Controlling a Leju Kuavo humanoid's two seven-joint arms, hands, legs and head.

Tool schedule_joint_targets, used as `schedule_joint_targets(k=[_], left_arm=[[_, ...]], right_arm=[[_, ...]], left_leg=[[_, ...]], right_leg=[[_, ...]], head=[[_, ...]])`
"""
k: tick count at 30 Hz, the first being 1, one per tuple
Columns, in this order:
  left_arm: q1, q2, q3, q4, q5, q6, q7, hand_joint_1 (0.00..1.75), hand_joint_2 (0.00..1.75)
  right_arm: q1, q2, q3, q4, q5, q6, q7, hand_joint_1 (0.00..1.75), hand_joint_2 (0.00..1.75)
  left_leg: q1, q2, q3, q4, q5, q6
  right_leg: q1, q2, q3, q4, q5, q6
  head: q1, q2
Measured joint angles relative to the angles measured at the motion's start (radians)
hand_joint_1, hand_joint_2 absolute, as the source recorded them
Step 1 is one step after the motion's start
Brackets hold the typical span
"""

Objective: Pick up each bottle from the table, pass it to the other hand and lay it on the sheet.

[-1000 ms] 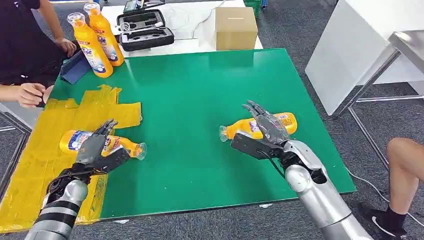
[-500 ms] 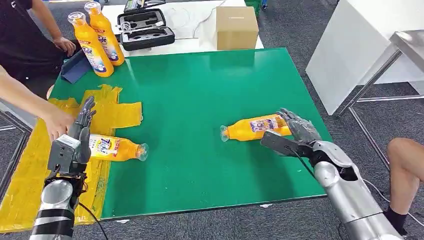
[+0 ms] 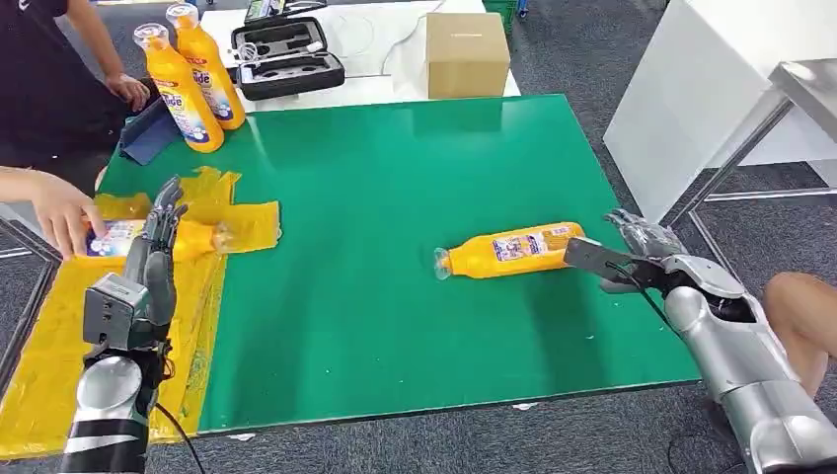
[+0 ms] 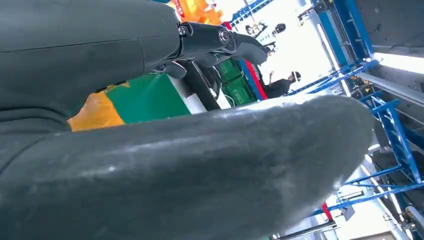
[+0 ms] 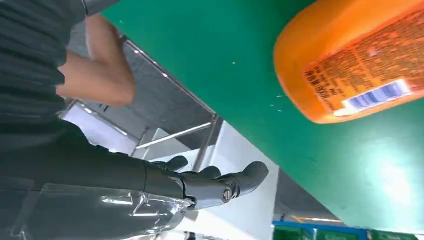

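One orange bottle (image 3: 508,251) lies on its side on the green table (image 3: 395,168), cap toward the left; its base (image 5: 350,65) is close in the right wrist view. My right hand (image 3: 642,252) hovers open at the table's right edge, just past the bottle's base and apart from it. A second orange bottle (image 3: 195,240) lies on the yellow sheet (image 3: 109,336), and a person's hand (image 3: 61,212) touches its labelled end. My left hand (image 3: 148,267) is raised over the sheet, fingers (image 4: 220,40) straight and holding nothing, partly hiding that bottle.
Two more orange bottles (image 3: 183,94) stand upright at the back left corner beside a blue pad. A black case (image 3: 286,59) and a cardboard box (image 3: 466,54) sit on the white table behind. A person's knee (image 3: 801,306) is close at the right.
My right hand drew back to the right, off the lying bottle. My left hand lifted off the other bottle, and the person slid that bottle farther back on the sheet.
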Motion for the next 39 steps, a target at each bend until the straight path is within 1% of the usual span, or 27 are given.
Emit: schedule_joint_targets(k=[5,12,25,39], left_arm=[[-0.009,0.000,-0.010,0.000,0.003,0.000,-0.001,0.00,0.00],[-0.017,0.002,-0.015,0.000,0.015,-0.003,-0.002,0.00,0.00],[-0.026,0.006,-0.017,0.000,0.024,-0.005,-0.003,0.00,0.00],[-0.055,0.014,-0.029,0.002,0.033,-0.004,-0.005,0.00,0.00]], right_arm=[[-0.068,0.022,0.029,0.096,0.045,-0.006,-0.009,0.00,1.75],[-0.148,0.069,0.082,0.219,0.064,-0.018,-0.030,0.00,1.75],[-0.209,0.129,0.135,0.337,0.095,-0.021,-0.042,0.00,1.75],[-0.300,0.245,0.232,0.504,0.151,-0.030,-0.072,0.00,1.75]], left_leg=[[0.000,0.000,0.000,0.000,0.000,0.000],[0.000,0.000,0.000,0.000,0.001,0.000],[0.000,0.000,0.000,0.000,0.001,0.000],[0.001,0.001,0.000,0.000,0.001,0.000]], right_leg=[[0.000,0.000,0.000,0.000,0.000,0.000],[0.000,0.000,0.000,0.000,0.000,0.000],[0.000,0.000,0.000,0.000,0.000,0.000],[0.000,0.000,0.000,0.000,0.000,0.000]], head=[[0.000,0.000],[0.000,0.000],[0.000,0.000],[0.000,0.000]])
